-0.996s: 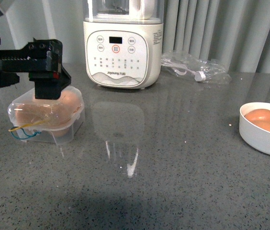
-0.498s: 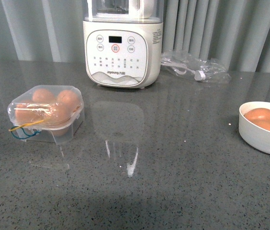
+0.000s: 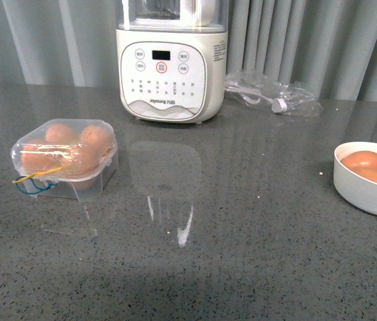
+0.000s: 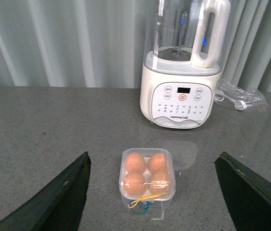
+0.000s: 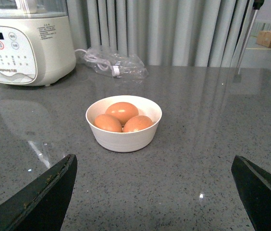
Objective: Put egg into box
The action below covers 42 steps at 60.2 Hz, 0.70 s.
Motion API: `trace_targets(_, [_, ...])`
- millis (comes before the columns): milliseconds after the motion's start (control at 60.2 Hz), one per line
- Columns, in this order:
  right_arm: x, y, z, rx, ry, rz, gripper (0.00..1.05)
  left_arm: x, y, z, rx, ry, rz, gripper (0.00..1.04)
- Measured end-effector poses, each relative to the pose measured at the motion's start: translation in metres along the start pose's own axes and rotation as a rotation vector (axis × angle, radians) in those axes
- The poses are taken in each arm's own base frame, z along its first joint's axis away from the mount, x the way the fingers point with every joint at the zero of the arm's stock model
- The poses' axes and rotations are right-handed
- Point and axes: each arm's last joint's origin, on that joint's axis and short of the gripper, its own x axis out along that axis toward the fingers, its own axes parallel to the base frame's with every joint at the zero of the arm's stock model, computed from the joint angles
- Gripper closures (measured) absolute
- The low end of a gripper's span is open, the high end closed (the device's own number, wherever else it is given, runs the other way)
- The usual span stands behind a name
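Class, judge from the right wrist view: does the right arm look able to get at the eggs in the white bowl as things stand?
Probably yes. The white bowl stands uncovered on the counter, three eggs exposed, and nothing lies between it and the right gripper's wide-open fingers.

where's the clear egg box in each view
Front view: the small clear plastic four-cell egg box sits at the left of the grey countertop, lid closed over brown eggs.
Left wrist view: low centre, between the open tool fingers.
Right wrist view: not in it.
Shared landmark: the cream blender base with its button panel, behind the box, also in the right wrist view.
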Motion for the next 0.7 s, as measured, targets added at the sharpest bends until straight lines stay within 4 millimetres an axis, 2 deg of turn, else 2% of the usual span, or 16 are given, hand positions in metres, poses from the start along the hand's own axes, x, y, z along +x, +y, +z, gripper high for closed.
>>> trace_targets(199, [0.000, 0.000, 0.000, 0.000, 0.000, 0.000, 0.07, -0.010, 0.015, -0.050, 0.004, 0.014, 0.017, 0.65])
trace_targets(415, [0.000, 0.000, 0.000, 0.000, 0.000, 0.000, 0.07, -0.017, 0.024, -0.083, 0.002, 0.019, 0.017, 1.02])
trace_targets(548, [0.000, 0.000, 0.000, 0.000, 0.000, 0.001, 0.07, -0.022, 0.035, -0.102, 0.008, 0.021, 0.008, 1.01])
trace_targets(697, [0.000, 0.000, 0.000, 0.000, 0.000, 0.001, 0.07, -0.026, 0.037, -0.114, 0.007, 0.023, 0.025, 1.01])
